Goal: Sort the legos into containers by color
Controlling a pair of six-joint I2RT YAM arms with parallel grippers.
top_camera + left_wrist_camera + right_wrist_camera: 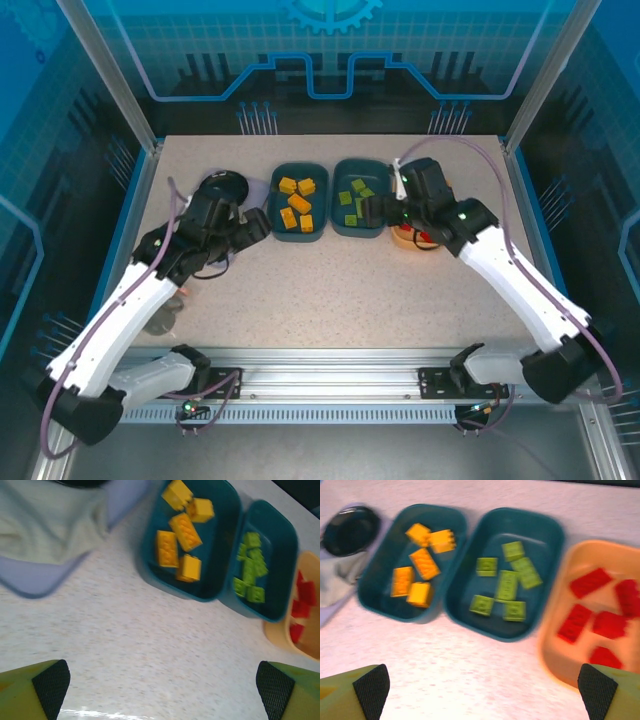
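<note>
Left gripper [160, 692] and right gripper [480, 692], lower frame, both spread wide and empty, with orange-yellow legos [422, 562], green legos [506, 585] and red legos [592, 615] sorted left to right in the containers [530, 535] at mid-frame — a low, careless arm swing could clip a rim and remix colours.
</note>
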